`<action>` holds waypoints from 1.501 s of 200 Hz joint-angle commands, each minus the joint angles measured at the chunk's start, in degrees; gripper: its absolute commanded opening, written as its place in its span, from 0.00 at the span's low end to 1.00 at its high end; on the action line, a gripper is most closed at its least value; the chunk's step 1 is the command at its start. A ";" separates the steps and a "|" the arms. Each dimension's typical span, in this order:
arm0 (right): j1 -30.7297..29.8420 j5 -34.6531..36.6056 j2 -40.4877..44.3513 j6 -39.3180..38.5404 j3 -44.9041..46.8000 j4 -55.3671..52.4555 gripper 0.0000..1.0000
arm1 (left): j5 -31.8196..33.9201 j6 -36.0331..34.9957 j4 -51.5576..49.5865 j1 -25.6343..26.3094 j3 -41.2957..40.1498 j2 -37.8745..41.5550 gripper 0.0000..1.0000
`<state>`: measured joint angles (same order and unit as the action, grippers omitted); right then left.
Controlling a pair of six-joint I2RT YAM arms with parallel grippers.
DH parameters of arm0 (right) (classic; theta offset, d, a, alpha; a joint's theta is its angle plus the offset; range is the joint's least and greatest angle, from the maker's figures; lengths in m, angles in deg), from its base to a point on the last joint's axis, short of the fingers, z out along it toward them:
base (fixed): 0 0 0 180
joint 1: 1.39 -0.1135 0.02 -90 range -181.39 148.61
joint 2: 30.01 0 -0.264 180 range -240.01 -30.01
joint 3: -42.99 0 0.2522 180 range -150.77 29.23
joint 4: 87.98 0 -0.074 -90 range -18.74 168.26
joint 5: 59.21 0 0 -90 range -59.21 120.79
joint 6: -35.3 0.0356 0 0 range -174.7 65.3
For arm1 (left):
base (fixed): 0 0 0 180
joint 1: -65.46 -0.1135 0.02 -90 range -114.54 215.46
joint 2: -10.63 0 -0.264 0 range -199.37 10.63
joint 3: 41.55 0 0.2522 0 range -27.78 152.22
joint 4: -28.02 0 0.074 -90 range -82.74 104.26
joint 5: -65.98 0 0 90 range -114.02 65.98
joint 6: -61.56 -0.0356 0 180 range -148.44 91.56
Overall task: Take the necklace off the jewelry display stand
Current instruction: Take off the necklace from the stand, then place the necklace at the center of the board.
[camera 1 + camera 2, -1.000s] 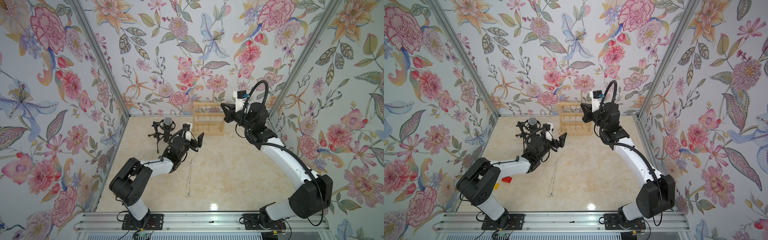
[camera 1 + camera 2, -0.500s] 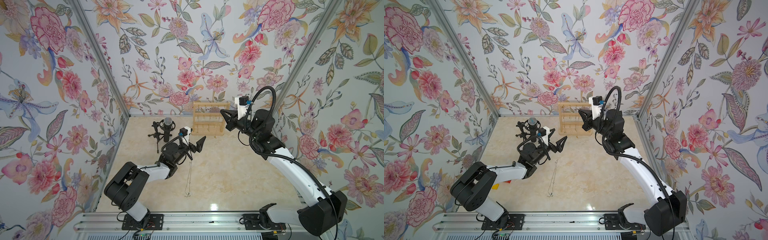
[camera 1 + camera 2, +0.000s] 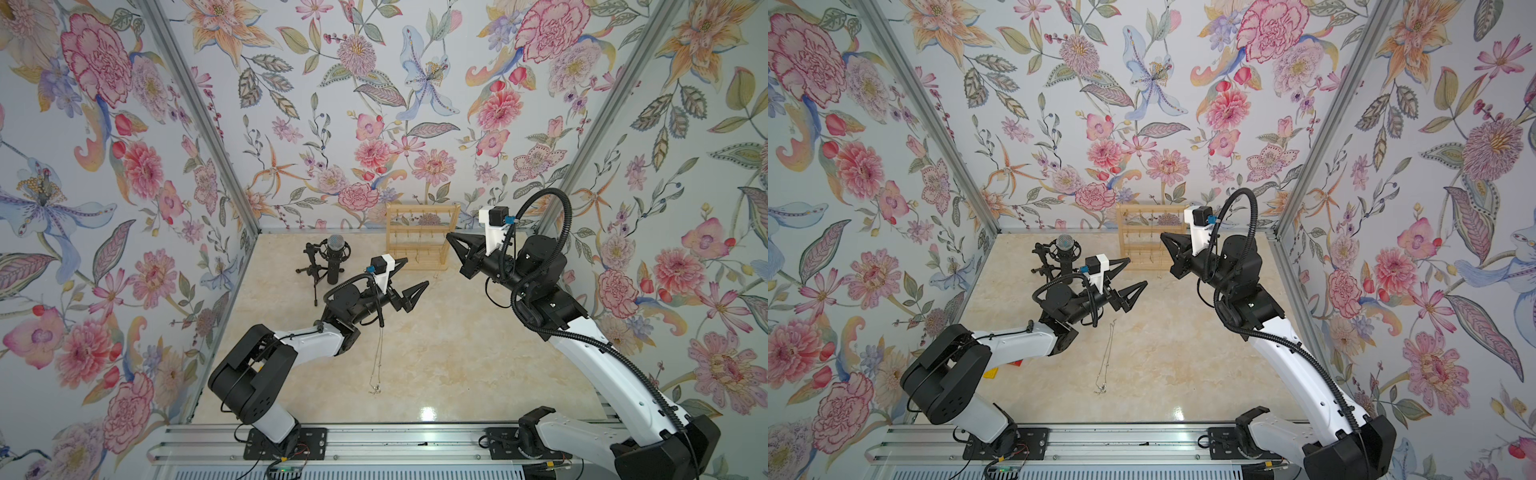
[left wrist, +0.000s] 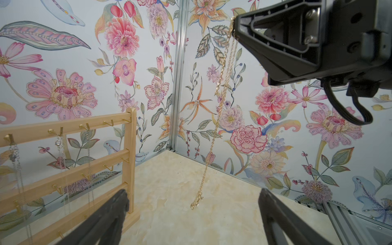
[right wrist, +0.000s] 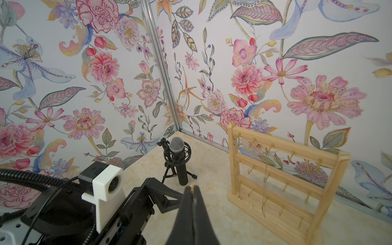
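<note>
The pale wooden jewelry display stand stands at the back wall, with thin chains hanging from its gold hooks. My right gripper is shut on a gold necklace just right of the stand. The chain hangs free of the stand, its lower end in the air above the table. My left gripper is open, in front of the stand and facing that chain, with nothing between its fingers.
A black microphone on a tripod stands left of the stand. A silver necklace lies stretched on the table near the middle. Small yellow and red pieces lie under the left arm. Floral walls enclose three sides.
The right gripper has drawn slightly away from the stand toward the front, still shut. The left gripper has shifted right, toward the hanging chain, and stays open.
</note>
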<state>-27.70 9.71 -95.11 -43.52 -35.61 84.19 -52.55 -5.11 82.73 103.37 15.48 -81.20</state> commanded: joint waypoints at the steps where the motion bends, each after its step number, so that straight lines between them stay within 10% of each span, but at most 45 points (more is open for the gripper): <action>1: -0.51 -1.33 1.90 0.93 1.40 -0.59 0.00 | -2.92 -1.68 -2.76 1.32 3.27 -1.09 0.94; 184: -1.35 -0.95 8.05 1.75 6.74 -1.58 0.00 | -6.98 -2.44 -10.54 6.16 12.80 -9.93 0.53; 300: -0.86 -0.89 8.50 1.65 7.09 -2.09 0.00 | -8.07 -2.77 -11.97 6.46 13.86 -10.58 0.08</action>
<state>-28.75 8.90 -87.46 -41.86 -28.90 81.88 -59.76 -6.97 70.33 109.10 27.76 -91.19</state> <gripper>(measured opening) 0.042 0.109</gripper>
